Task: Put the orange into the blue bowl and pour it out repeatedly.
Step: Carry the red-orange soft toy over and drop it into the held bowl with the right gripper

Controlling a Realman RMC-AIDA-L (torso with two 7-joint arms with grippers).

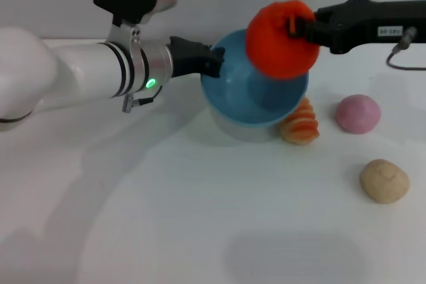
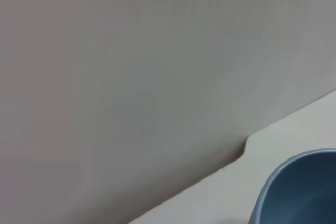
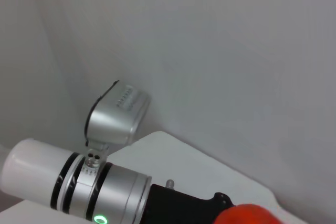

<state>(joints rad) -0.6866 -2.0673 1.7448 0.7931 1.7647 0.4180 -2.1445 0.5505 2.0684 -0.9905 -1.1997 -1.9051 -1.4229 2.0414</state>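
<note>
The orange (image 1: 282, 39) hides much of the right gripper (image 1: 298, 29), which reaches in from 2 o'clock; only a black fingertip shows against the fruit, closed onto it and holding it in the air over the far right rim of the bowl (image 1: 233, 98). The left gripper (image 1: 218, 59) comes from 9 o'clock and pinches the bowl's left rim, tilting it; the fingertips merge with the rim. The left wrist view catches only a slice of bowl (image 2: 299, 192); the right wrist view shows the left arm and gripper, and the orange's top (image 3: 247, 214) at the frame's edge. At 4 o'clock from the bowl a striped roll (image 1: 301, 123) touches its wall; a pink ball (image 1: 357, 113) and a beige ball (image 1: 384, 180) lie farther right. The near table (image 1: 200, 231) is open.
</note>
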